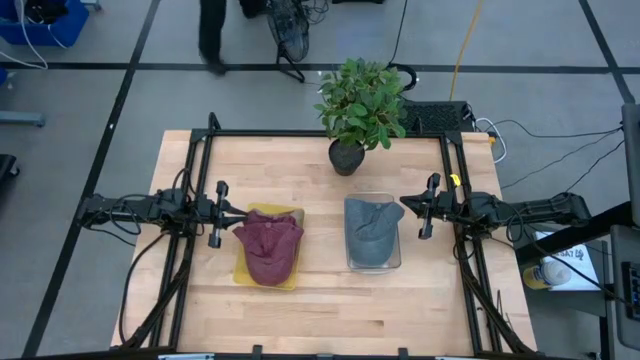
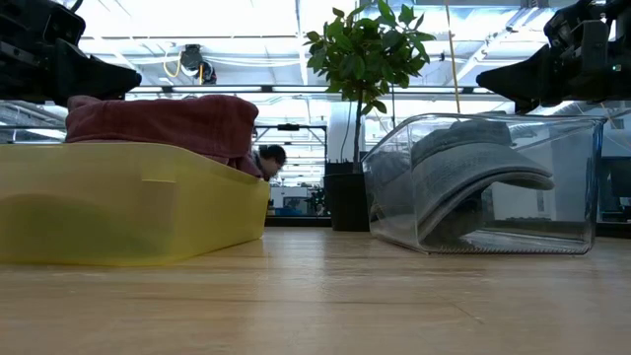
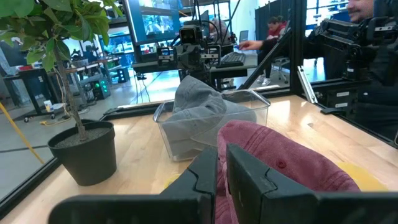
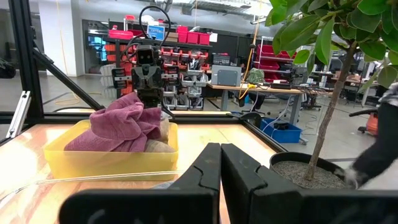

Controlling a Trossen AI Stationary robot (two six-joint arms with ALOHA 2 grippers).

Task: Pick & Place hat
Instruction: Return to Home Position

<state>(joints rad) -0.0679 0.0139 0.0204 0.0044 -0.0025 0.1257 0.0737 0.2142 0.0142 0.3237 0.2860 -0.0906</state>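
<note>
A maroon hat [image 1: 268, 245] lies heaped in a yellow tray [image 1: 243, 272] left of the table's middle, its crown above the rim [image 2: 158, 123]. A grey hat [image 1: 373, 232] sits in a clear container [image 1: 396, 262] right of the middle, its brim curving down against the container's floor [image 2: 483, 182]. My left gripper [image 1: 228, 212] hovers level just left of the maroon hat, fingers shut with only a thin slit between them [image 3: 222, 152] and nothing in it. My right gripper [image 1: 405, 207] hovers level beside the grey hat's far right corner, shut and empty [image 4: 220, 149].
A potted plant [image 1: 355, 110] stands at the far middle of the table, close behind the clear container. Black frame rails [image 1: 200, 150] run along the table's left, right and far sides. Bare wood [image 1: 330, 320] stretches along the near side. A person [image 2: 264, 163] shows in the room beyond.
</note>
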